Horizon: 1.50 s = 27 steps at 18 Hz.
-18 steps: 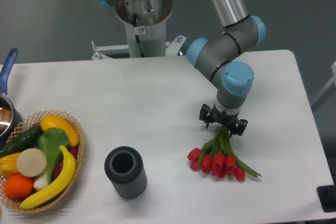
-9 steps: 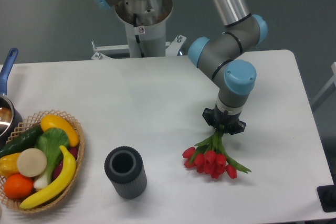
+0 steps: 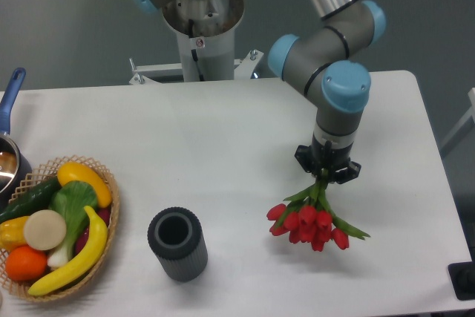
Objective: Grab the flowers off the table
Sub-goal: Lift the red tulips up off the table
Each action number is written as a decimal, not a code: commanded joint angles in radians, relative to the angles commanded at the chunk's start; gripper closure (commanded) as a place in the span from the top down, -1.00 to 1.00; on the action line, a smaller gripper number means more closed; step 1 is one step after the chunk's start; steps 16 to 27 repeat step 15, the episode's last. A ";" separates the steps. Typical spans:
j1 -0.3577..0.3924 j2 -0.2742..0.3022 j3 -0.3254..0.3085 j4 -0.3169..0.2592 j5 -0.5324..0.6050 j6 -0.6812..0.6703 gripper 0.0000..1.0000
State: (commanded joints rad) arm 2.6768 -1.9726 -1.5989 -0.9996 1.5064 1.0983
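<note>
Where the grey arm with its blue joint caps bends down over the right half of the large white matte table (image 3: pixel 223 146), the black two-finger gripper (image 3: pixel 327 174) points straight down and is closed around the green stems of the small bunch of red tulips (image 3: pixel 312 222). The flower heads hang below and slightly left of the gripper, with green leaves fanning out to the right; whether the blooms touch the tabletop or hang just above it cannot be told from this angle.

Well to the left of the bunch, near the front edge, stands a dark grey ribbed cylinder (image 3: pixel 177 244) with an open top, upright and apart from everything else. Farther left, a woven wicker basket (image 3: pixel 110 217) holds a yellow banana, an orange, a green cucumber, a leafy green vegetable and a pale round piece. Beside it, at the left edge, sits a dark pot with a blue handle (image 3: pixel 12 88), mostly cut off by the frame. Nothing lies between the gripper and these things.

The arm's base column (image 3: pixel 200 20) rises behind the table's far edge. The gripper's fingertips are largely hidden among the stems, and a black object at the lower right corner (image 3: pixel 464 280) is cropped and unclear.
</note>
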 joint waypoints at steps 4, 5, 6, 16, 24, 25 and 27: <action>0.000 -0.032 0.146 -0.180 0.002 0.044 -0.94; 0.000 -0.037 0.166 -0.198 0.003 0.075 -0.94; 0.000 -0.041 0.178 -0.211 0.009 0.086 -0.94; 0.017 -0.034 0.241 -0.324 0.034 0.163 -0.94; 0.017 -0.034 0.241 -0.324 0.034 0.163 -0.94; 0.017 -0.034 0.241 -0.324 0.034 0.163 -0.94; 0.017 -0.034 0.241 -0.324 0.034 0.163 -0.94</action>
